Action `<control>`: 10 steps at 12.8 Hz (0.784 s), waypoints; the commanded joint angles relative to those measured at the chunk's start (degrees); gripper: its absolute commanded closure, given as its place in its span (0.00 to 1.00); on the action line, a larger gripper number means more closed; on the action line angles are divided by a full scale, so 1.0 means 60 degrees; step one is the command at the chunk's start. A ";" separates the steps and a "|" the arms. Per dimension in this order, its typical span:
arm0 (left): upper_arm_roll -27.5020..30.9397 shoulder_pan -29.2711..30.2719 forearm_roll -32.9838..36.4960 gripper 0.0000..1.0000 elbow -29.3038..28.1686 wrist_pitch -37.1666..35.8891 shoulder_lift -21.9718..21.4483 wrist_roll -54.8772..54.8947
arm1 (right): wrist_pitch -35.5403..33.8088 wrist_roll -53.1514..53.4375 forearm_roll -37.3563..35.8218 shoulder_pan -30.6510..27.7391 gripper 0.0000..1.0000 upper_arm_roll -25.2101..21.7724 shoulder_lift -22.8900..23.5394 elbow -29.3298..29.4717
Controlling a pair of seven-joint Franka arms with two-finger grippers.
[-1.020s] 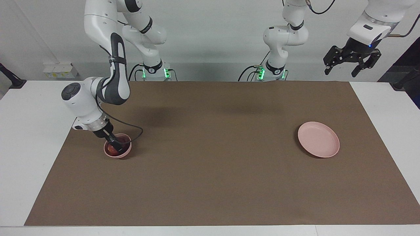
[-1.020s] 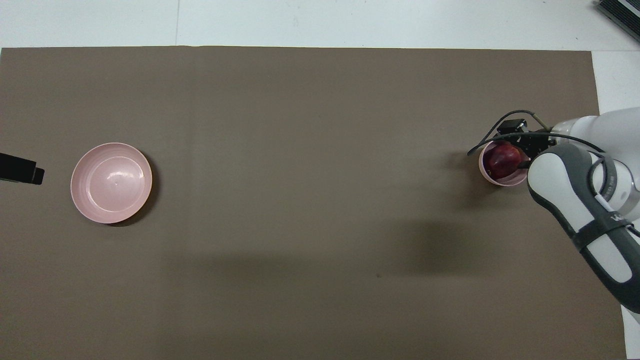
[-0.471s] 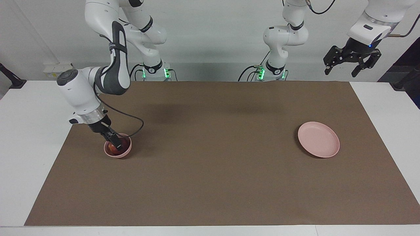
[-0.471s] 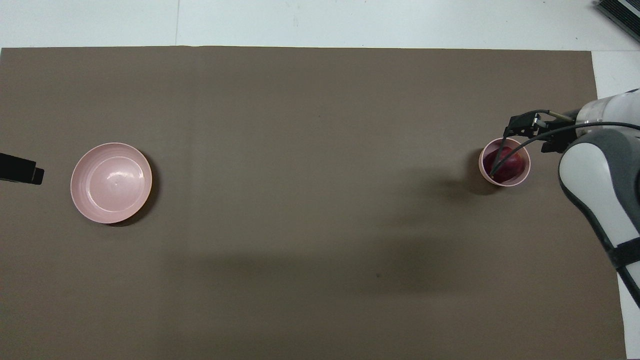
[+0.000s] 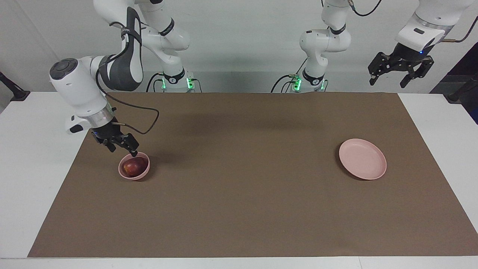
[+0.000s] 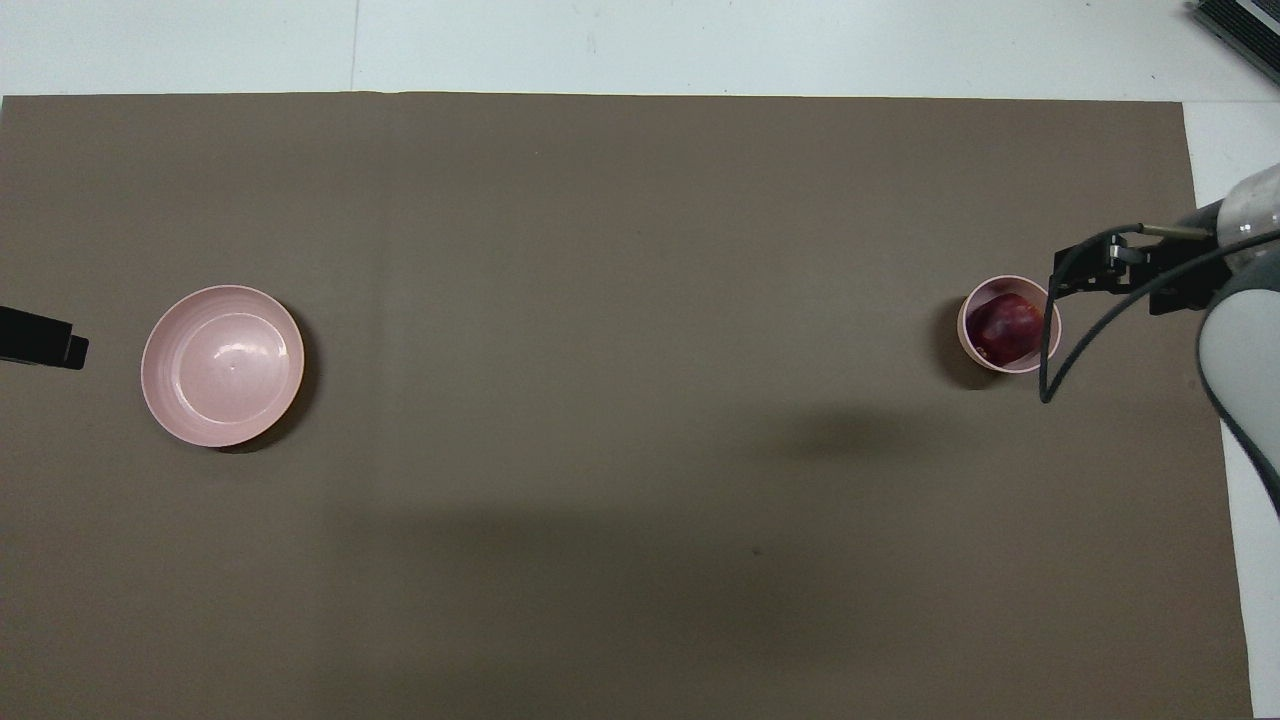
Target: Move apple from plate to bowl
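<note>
The dark red apple (image 5: 131, 166) lies inside the small deep pink bowl (image 5: 146, 170) at the right arm's end of the brown mat. It also shows in the overhead view (image 6: 1005, 325), in the bowl (image 6: 966, 338). My right gripper (image 5: 122, 150) is open and empty, raised well above the bowl's rim, apart from the apple. It shows in the overhead view (image 6: 1100, 266) beside the bowl. The flat pink plate (image 5: 362, 158) is empty at the left arm's end (image 6: 222, 365). My left gripper (image 5: 388, 80) waits open, high above that end of the table.
A black cable (image 6: 1060, 350) from the right wrist hangs in a loop over the bowl's edge. The brown mat (image 5: 242, 186) covers most of the white table (image 5: 33, 149). The left gripper's tip (image 6: 40, 340) shows at the overhead view's edge.
My right gripper has lifted up out of the bowl. The apple stays in the bowl. The left arm has not moved.
</note>
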 commanded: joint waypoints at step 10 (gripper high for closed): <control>-0.0002 -0.0001 0.0147 0.00 -0.0149 -0.0094 -0.0148 -0.0078 | -0.1879 -0.0187 -0.0035 -0.0158 0.00 0.0100 -0.0789 0.0418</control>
